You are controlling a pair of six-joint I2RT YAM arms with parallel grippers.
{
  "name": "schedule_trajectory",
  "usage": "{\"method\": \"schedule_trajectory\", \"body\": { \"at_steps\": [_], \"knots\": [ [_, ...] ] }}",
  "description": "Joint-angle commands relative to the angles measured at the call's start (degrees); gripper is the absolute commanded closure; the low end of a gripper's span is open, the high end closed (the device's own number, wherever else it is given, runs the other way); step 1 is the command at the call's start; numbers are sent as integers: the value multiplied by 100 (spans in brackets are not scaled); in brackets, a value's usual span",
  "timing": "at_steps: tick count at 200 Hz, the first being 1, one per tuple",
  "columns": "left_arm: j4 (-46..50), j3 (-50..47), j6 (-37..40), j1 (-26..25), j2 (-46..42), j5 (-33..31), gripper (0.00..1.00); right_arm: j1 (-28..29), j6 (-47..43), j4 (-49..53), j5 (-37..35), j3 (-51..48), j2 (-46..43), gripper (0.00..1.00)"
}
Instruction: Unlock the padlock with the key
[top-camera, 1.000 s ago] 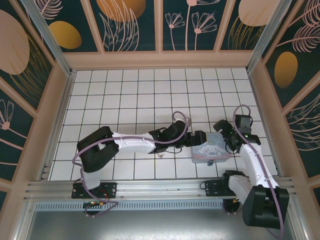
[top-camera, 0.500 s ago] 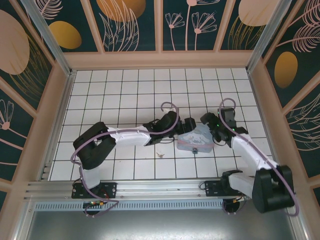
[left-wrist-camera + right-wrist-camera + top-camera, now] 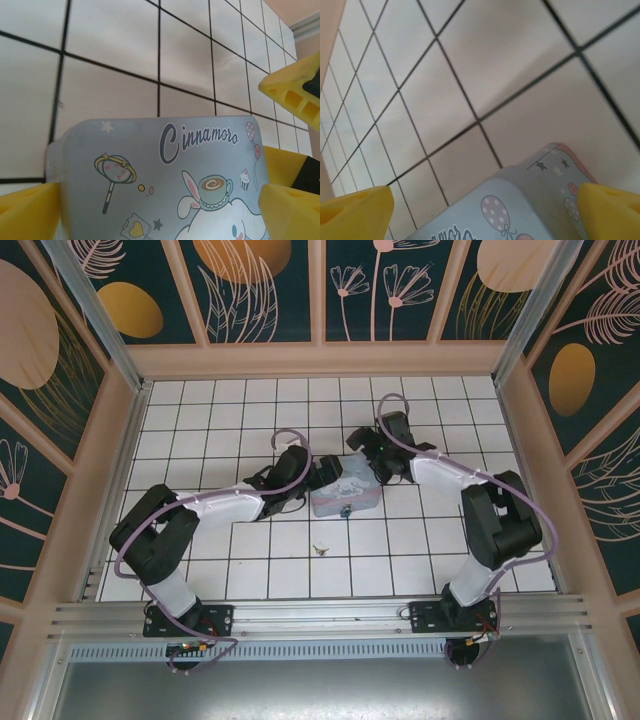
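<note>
key (image 3: 320, 549) on tiled floor (image 3: 250, 430) below centre, well apart from all fingers, left gripper (image 3: 324, 481) open around cartoon tin (image 3: 355, 496), right gripper (image 3: 361, 453) spread astride its corner, grip unclear

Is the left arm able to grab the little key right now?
Probably not yet. The left pincer is open around the tin, so it must move clear first. The key lies bare on the tiles near that arm, with nothing over it.
</note>
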State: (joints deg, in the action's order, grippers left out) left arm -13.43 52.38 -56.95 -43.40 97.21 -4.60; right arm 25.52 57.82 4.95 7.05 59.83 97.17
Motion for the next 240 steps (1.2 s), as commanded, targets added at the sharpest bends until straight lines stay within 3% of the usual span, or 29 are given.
{"method": "schedule_trajectory", "body": {
  "at_steps": [1, 49, 126, 181, 240],
  "knots": [
    [-336, 8, 261, -31, -5, 460, 1, 251, 305, -331, 551, 320, 266, 5],
    [-288, 129, 539, 55, 69, 481, 1, 40, -46, 79, 185, 374, 63, 1],
    [474, 220, 1110, 379, -584, -120, 1, -591, -1288, 321, 132, -255, -1358, 2],
    [656, -348, 1186, 558, -1357, -370, 1, -507, -1330, -98, 402, -1238, -1659, 5],
    [703, -931, 1116, 554, -2083, -548, 1, 158, -877, -594, 376, -1530, -1324, 7]
  ]
}}
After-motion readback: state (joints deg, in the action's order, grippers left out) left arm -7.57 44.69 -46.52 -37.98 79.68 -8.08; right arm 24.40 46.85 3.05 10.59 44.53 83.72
